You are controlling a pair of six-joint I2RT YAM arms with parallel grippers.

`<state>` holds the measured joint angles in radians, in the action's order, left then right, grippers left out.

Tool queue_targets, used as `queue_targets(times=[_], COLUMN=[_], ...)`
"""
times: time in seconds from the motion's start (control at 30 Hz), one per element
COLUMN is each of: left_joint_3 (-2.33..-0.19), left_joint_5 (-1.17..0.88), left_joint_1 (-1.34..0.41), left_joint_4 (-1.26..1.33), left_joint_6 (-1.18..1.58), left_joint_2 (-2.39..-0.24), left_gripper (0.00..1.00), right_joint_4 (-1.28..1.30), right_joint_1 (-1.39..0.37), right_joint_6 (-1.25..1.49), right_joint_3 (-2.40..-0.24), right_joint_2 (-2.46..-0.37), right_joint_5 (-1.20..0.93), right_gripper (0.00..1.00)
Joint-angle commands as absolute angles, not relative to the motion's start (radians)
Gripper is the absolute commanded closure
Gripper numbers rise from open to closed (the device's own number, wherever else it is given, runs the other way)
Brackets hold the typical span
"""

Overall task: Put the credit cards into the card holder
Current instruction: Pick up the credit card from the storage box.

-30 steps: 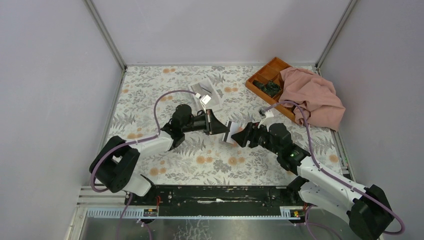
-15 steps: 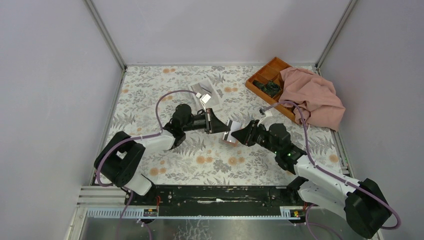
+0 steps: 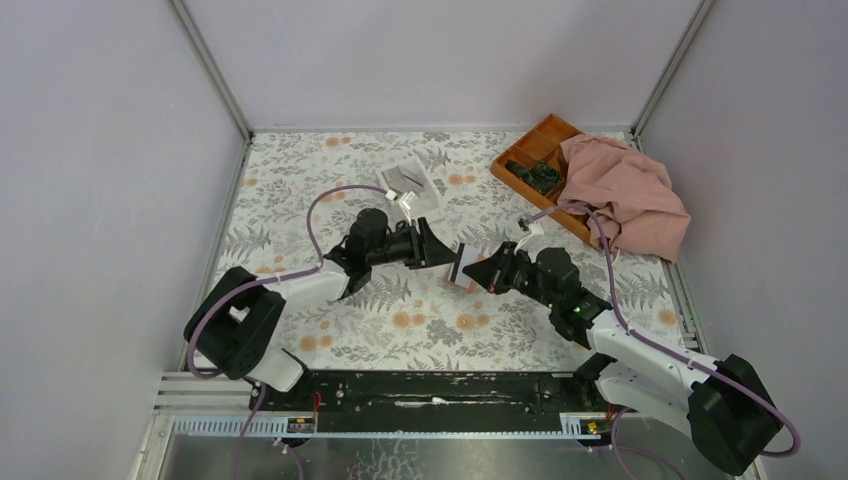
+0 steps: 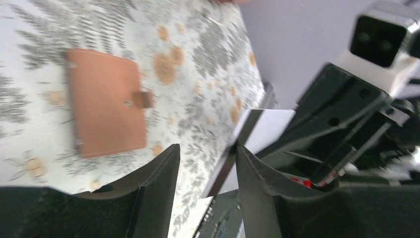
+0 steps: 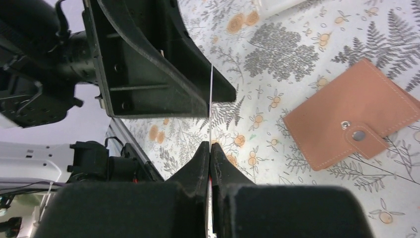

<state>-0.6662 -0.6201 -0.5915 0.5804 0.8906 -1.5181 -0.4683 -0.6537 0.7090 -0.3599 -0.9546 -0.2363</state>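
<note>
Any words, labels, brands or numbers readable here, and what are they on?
No text can be read anywhere.
The card shows a pale, blurred face with no legible print.
The wallet bears only a snap, no words.
The white box has dark marks too small to read.

No writing, label, brand or number can be read on anything in view.

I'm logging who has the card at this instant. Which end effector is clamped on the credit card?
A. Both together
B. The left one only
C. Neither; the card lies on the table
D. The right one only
D: in the right wrist view the right end effector is pinched shut on the thin edge of the credit card, while the left end effector has its fingers standing apart.
</note>
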Motion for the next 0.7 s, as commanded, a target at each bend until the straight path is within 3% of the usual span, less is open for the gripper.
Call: queue_targets(times=[0.0,0.27,0.67], left_joint_3=[-0.691,-0.665,-0.67], left_joint_5=[-0.347,-0.07,-0.017], left_joint_1=[-0.577,-0.578,-0.603], left_joint_4=[0.393,0.281,0.299], left_joint_6=[0.828,0.771,0.722], left_joint_2=[-1.449,-1.417,-1.544], left_gripper=[0.47,0.49,0.67], right_joint_4=[-0.363,-0.056,0.307], right_joint_1=[-0.66,-0.67,-0.716], right_joint_6=[0.667,0.598,0.563], right_joint_3=[-0.461,-0.692,-1.023], right_joint_2=[-0.942,-1.081,-1.377], right_joint_5=[-0.153,-0.019,0.19], right_gripper=[1.0,1.0,1.0])
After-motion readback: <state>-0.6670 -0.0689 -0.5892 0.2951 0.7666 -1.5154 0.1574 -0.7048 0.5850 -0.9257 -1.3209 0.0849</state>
